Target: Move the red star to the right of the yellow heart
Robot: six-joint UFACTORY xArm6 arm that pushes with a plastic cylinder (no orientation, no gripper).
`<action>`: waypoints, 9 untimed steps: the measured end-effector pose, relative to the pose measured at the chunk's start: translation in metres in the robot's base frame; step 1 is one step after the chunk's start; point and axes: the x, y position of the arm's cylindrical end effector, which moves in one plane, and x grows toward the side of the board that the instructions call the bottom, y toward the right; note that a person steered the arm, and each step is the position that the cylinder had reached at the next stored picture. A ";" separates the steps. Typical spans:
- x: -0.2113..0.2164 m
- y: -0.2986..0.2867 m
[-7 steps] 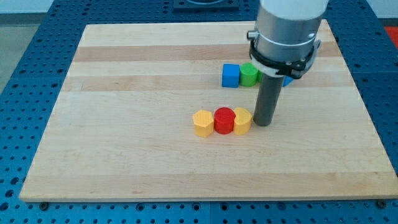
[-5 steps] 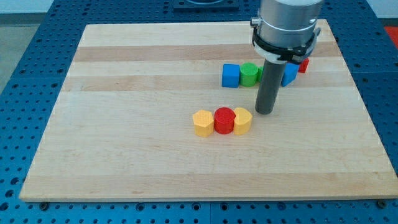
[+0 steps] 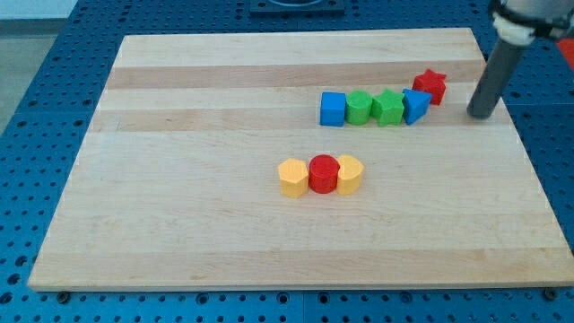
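Red star (image 3: 430, 85) sits near the view's top right of the wooden board (image 3: 179, 135), touching the right end of a row of four blocks: a blue cube (image 3: 333, 109), a green block (image 3: 360, 107), a second green block (image 3: 388, 107) and a blue triangular block (image 3: 414, 105). We note my tip (image 3: 482, 114) resting on the board to the view's right of the star, near it but not touching. There is no gripper on this rig; the arm ends in a plain dark cylindrical rod, so nothing is spread, pressed or pinched.

We judge this placement purposeful: a tip on the star's far right side is positioned to push it leftward, toward the row, toward its target.

Yellow heart (image 3: 349, 174) lies mid-board at the right end of a tight trio, touching a red cylinder (image 3: 323, 174), which touches a yellow block (image 3: 292, 178) of rounded, faceted outline. The board to the heart's right is bare.

All blocks look like smooth, matte painted pieces with flat tops. The board shows pale wood grain in bands and lies on a blue perforated table (image 3: 36, 108).
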 end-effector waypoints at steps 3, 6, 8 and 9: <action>-0.089 -0.056; -0.065 -0.080; -0.061 -0.079; -0.061 -0.077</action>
